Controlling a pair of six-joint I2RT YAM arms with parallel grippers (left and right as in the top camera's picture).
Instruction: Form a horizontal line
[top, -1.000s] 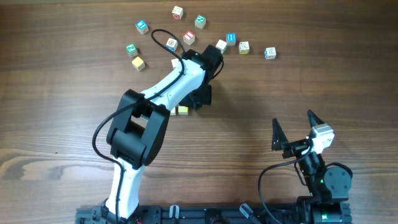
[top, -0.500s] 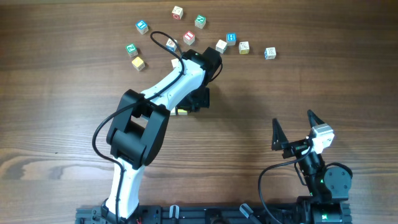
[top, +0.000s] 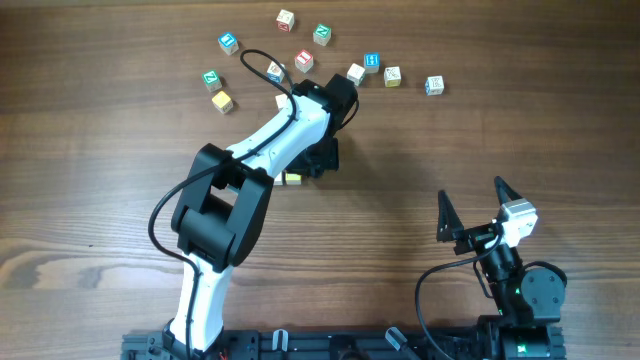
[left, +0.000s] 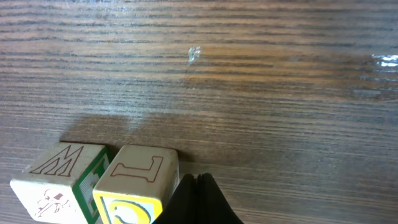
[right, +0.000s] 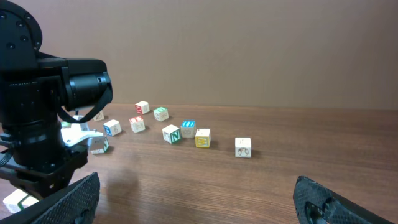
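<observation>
Just beside the left gripper (left: 198, 200), its black jaws pressed together on nothing, sits the horizontal line (top: 292, 178). Only two of its cubes show, touching: an M cube (left: 59, 165) and a yellow-faced L cube (left: 140, 171). Loose cubes (top: 304, 60) lie scattered beyond that gripper. Well apart from it, the right gripper (top: 470, 190) stands spread wide, empty.

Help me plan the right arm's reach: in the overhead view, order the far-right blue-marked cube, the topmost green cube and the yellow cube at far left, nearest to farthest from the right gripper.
1. Blue-marked cube, right end of the scatter, nearest the right gripper.
2. Green cube, top middle.
3. Yellow cube, far left.
</observation>
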